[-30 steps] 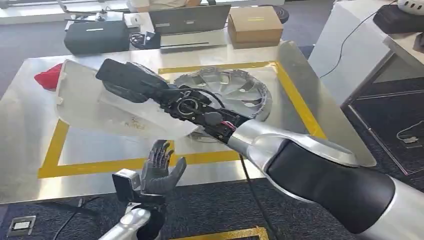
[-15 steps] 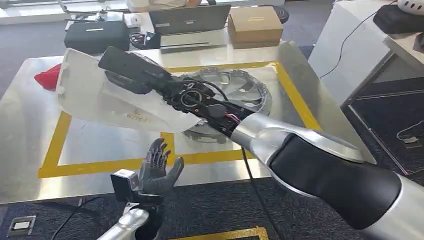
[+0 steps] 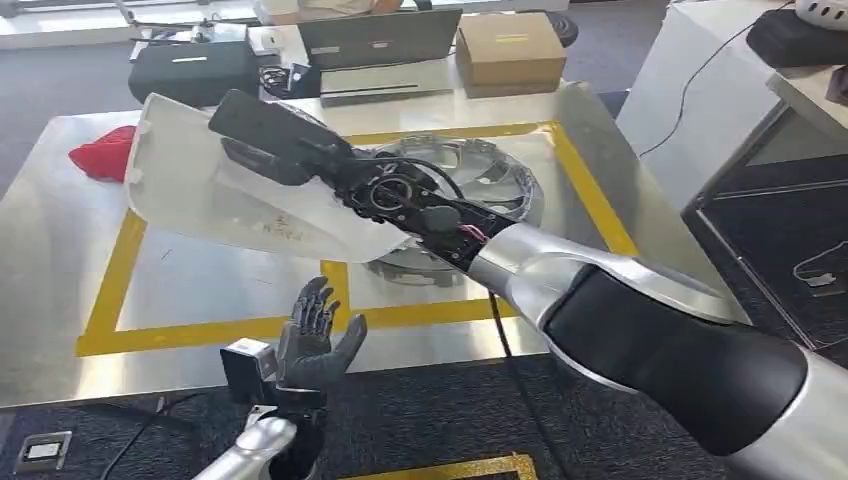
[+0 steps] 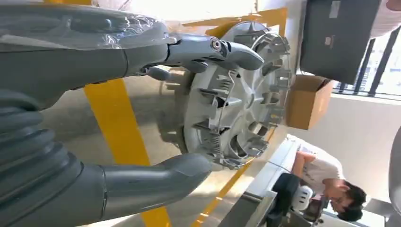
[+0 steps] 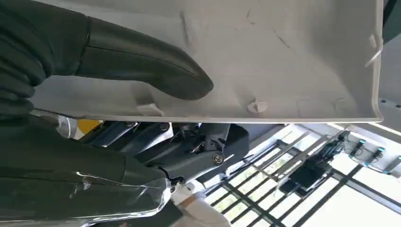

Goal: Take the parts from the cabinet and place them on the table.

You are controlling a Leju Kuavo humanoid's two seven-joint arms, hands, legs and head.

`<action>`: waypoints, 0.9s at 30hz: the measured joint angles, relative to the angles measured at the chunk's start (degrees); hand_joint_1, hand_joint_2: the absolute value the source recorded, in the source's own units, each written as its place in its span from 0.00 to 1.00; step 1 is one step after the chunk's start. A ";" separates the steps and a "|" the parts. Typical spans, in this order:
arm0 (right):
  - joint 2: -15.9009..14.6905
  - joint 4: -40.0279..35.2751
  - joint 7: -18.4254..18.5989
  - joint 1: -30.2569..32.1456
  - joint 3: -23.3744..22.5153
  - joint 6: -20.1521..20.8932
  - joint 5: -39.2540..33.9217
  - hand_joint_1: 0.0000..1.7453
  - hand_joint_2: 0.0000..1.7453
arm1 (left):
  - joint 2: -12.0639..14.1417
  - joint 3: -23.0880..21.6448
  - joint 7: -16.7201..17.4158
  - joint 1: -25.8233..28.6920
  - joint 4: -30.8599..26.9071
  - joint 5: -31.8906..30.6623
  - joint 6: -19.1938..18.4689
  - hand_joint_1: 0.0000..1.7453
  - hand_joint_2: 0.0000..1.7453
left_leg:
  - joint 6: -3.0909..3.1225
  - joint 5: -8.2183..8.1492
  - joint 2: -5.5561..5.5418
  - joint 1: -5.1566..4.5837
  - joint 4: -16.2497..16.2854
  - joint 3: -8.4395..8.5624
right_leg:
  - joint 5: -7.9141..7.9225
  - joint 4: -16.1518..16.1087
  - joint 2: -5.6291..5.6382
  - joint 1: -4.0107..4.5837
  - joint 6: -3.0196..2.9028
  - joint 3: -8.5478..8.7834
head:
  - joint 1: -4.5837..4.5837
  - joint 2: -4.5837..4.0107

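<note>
The right hand (image 3: 275, 140) grips a broad white plastic panel (image 3: 200, 195), thumb on one face and fingers under the edge, holding it tilted above the steel table (image 3: 50, 280), over the yellow taped rectangle (image 3: 110, 300). The left hand (image 3: 315, 335) waits low at the near edge, fingers spread and holding nothing. A silver wheel cover (image 3: 490, 180) already lies inside the tape, partly under the panel's trailing end. To set it down well, I'd say level the panel first, lower it onto the bare patch beside the wheel cover, and let go only once it rests flat; the thin shell may flex or slide on polished metal. The panel looks matte and smooth, with small moulded clips along its rim; the cover is ribbed and spoked
</note>
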 joint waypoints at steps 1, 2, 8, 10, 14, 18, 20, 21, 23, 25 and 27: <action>-0.02 0.00 0.02 0.00 0.00 0.00 -0.15 1.00 1.00 | 0.00 0.00 0.00 0.00 0.00 0.00 0.00 0.00 1.00 | 0.00 0.00 0.00 0.00 0.00 0.00 | 0.00 0.00 0.00 0.00 0.00 0.00 | 0.00 0.00; -0.02 0.00 0.04 0.00 0.00 0.00 -0.31 1.00 1.00 | 0.00 0.00 -0.02 0.00 0.00 -0.02 0.00 0.00 1.00 | 0.00 0.00 0.00 0.00 0.00 0.00 | 0.00 0.00 0.00 0.00 0.00 0.00 | 0.00 0.00; -0.07 0.00 0.11 0.00 0.00 0.00 -0.70 1.00 1.00 | 0.00 0.00 -0.02 0.00 0.00 -0.24 0.00 0.00 1.00 | 0.00 0.00 0.00 0.01 0.00 0.01 | 0.00 0.00 0.00 0.00 0.00 0.00 | -0.02 0.00; -0.07 0.00 0.11 0.03 0.00 0.00 -0.70 1.00 1.00 | 0.00 0.00 -0.02 0.00 0.00 -0.33 -0.02 0.00 1.00 | 0.00 0.00 0.00 0.01 0.00 0.00 | 0.00 0.00 0.00 0.00 0.00 0.00 | 0.00 0.00; -0.15 0.00 0.11 0.03 0.00 -0.07 -0.68 1.00 1.00 | 0.00 0.00 0.00 0.00 0.00 -0.39 -0.09 0.00 1.00 | 0.00 0.00 0.00 0.01 0.00 0.00 | 0.00 0.00 0.00 0.00 0.00 0.00 | 0.00 0.00; -0.28 0.00 0.11 0.03 0.02 -0.09 -0.52 1.00 1.00 | 0.00 0.00 -0.02 0.00 0.00 -0.42 -0.28 0.00 1.00 | 0.00 0.00 0.00 0.01 0.00 0.00 | 0.01 0.00 0.00 0.00 -0.01 0.00 | 0.00 0.00; -0.31 0.00 0.09 0.02 0.00 -0.09 -0.50 1.00 1.00 | 0.00 0.00 0.00 0.00 0.00 -0.48 -0.46 0.00 1.00 | 0.00 0.00 0.00 0.01 0.00 0.01 | 0.01 0.00 0.00 0.00 -0.01 0.00 | 0.00 0.00; -0.33 0.00 0.09 0.02 0.00 -0.09 -0.50 1.00 1.00 | 0.00 0.00 -0.02 0.00 0.00 -0.55 -0.48 0.00 1.00 | 0.00 0.00 0.00 0.01 0.00 0.01 | 0.01 0.00 0.00 0.00 -0.01 0.00 | 0.00 0.00; -0.35 0.00 0.09 0.01 0.00 -0.09 -0.50 1.00 1.00 | 0.00 0.00 -0.02 0.00 0.00 -0.59 -0.52 0.00 1.00 | 0.00 0.00 0.00 0.01 0.00 0.00 | 0.01 0.00 0.00 0.00 -0.01 0.00 | 0.00 0.00; -0.37 0.00 0.09 0.00 0.00 -0.09 -0.50 1.00 1.00 | 0.00 0.00 -0.02 0.00 0.00 -0.66 -0.52 0.00 1.00 | 0.00 0.00 0.00 0.01 0.00 0.00 | 0.01 0.00 0.00 0.00 -0.01 0.00 | -0.02 0.02; -0.39 0.00 0.13 0.01 0.00 -0.09 -0.50 1.00 1.00 | 0.00 0.00 -0.02 0.00 0.00 -0.68 -0.52 0.00 1.00 | 0.15 -0.14 -0.02 -0.17 0.33 -0.06 | 0.05 -0.09 0.05 -0.15 0.11 0.08 | -0.11 0.00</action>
